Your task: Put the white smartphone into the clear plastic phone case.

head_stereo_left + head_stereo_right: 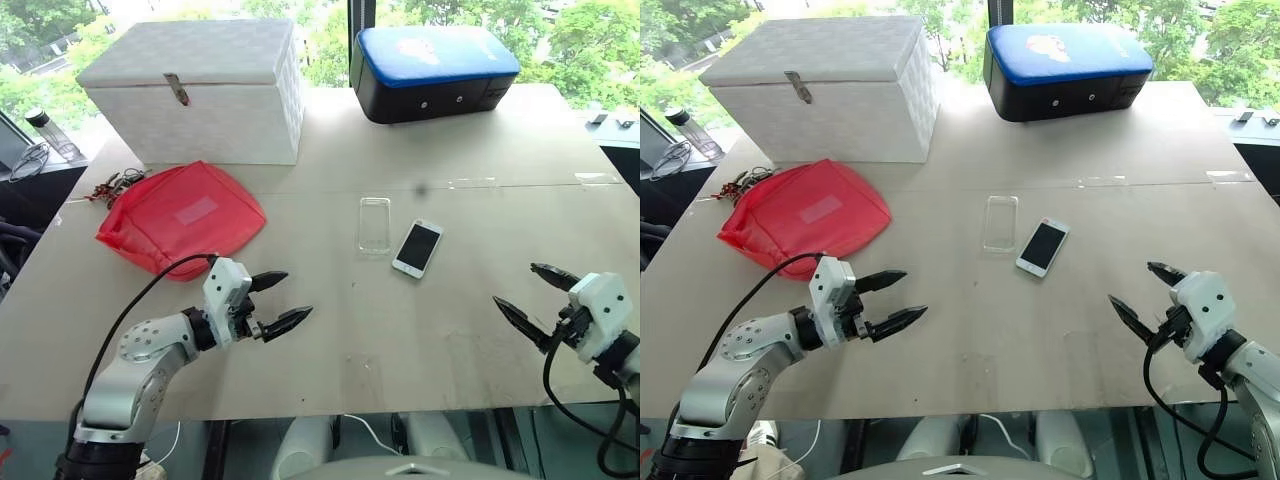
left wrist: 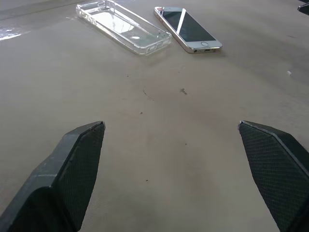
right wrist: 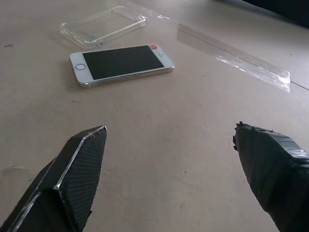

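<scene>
The white smartphone (image 1: pixel 417 247) lies screen up in the middle of the table, its black screen facing the ceiling. Just to its left lies the clear plastic phone case (image 1: pixel 374 225), flat with its hollow side up, a small gap between the two. Both also appear in the left wrist view, the case (image 2: pixel 123 25) beside the phone (image 2: pixel 188 28), and in the right wrist view, the phone (image 3: pixel 120 64) in front of the case (image 3: pixel 102 25). My left gripper (image 1: pixel 278 303) hovers open near the table's front left, empty. My right gripper (image 1: pixel 528 296) stands open at the front right, empty.
A red pouch (image 1: pixel 181 216) with a bunch of keys (image 1: pixel 112 186) lies at the left. A white box (image 1: pixel 195 90) stands at the back left, a blue and black case (image 1: pixel 433 70) at the back right. Clear tape (image 3: pixel 253 69) crosses a seam in the table.
</scene>
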Robot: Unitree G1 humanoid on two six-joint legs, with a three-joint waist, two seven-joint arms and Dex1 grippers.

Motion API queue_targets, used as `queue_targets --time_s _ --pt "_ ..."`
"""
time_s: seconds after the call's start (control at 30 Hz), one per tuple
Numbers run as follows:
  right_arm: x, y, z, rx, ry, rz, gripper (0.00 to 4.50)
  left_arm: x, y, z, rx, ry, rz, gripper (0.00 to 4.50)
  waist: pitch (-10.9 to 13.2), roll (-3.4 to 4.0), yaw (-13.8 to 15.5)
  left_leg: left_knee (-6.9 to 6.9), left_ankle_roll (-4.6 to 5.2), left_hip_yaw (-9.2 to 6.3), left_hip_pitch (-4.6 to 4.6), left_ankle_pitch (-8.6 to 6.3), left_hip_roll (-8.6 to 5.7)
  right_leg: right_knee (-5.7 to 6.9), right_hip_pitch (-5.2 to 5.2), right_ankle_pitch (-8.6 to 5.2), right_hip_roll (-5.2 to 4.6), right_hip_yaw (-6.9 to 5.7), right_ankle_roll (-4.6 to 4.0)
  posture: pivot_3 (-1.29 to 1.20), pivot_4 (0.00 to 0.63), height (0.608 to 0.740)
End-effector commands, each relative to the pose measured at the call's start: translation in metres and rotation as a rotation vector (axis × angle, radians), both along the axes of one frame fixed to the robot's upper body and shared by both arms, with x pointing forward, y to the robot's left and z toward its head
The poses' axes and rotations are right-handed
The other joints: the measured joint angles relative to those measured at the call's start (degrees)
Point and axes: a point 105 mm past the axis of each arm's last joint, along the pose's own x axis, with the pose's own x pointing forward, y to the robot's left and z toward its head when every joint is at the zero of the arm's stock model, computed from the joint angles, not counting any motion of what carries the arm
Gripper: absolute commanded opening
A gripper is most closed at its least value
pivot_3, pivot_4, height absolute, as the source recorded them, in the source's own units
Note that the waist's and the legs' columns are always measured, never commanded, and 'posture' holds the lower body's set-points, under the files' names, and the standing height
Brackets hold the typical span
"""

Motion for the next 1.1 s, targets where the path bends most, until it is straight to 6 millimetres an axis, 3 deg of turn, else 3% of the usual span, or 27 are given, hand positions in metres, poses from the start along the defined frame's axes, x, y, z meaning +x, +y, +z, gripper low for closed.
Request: queue_targets --time_s 0.03,0.1,0.27,0.5,0.8,0.97,1.1 --pt "-0.006 0.003 0.014 0.007 -0.054 -0.007 4.45 0.011 0.000 0.019 -0.013 -0.070 -0.014 4.50 0.0 0.01 0.2 0.00 0.00 0.00 0.00 0.00 0.00 0.00 0.00 0.00 0.00 0.00 0.00 0.00 0.150 0.740" --pt "-0.009 0.013 0.018 0.041 -0.082 -0.009 4.45 0.043 -0.004 0.032 -0.014 -0.111 -0.010 4.50 0.0 0.04 1.6 0.03 0.01 -0.14 -0.05 0.00 -0.01 0.00 0.00 0.00 0.00 -0.16 0.00 0.00 0.150 0.740" --pt "-0.013 0.029 0.032 0.094 -0.104 0.030 4.45 0.088 -0.022 0.047 0.047 -0.153 -0.126 4.50 0.0 0.08 1.6 0.13 -0.19 -0.23 -0.08 0.11 -0.12 -0.01 0.11 0.01 0.04 -0.52 0.00 0.00 0.150 0.740" --pt "-0.021 0.047 0.038 0.087 -0.101 0.064 4.45 0.122 -0.050 0.040 0.376 -0.211 -0.544 4.50 0.0 0.00 0.3 0.16 -0.14 -0.28 -0.28 0.09 -0.34 -0.01 -0.02 -0.02 0.15 -0.74 0.05 0.00 0.150 0.740" --pt "-0.041 0.052 0.040 0.093 -0.115 -0.049 4.45 0.140 -0.085 0.031 0.727 -0.284 -0.715 4.50 0.2 -0.28 -0.7 0.17 -0.08 -0.43 -0.37 0.06 -0.59 0.04 -0.05 -0.13 0.05 -0.76 0.23 0.00 0.150 0.740" --pt "-0.051 0.058 0.035 0.105 -0.103 -0.093 4.50 0.147 -0.094 0.032 0.804 -0.267 -0.695 2.42 0.2 -0.31 -1.1 0.21 -0.05 -0.50 -0.35 0.06 -0.63 0.09 -0.04 -0.16 0.00 -0.76 0.27 0.00 0.150 0.740" --pt "-0.055 0.061 0.032 0.113 -0.100 -0.123 4.50 0.149 -0.103 0.034 0.763 -0.234 -0.665 0.28 0.2 -0.31 -1.1 0.22 -0.06 -0.56 -0.36 0.06 -0.64 0.10 -0.04 -0.17 0.01 -0.80 0.29 0.00 0.150 0.740"
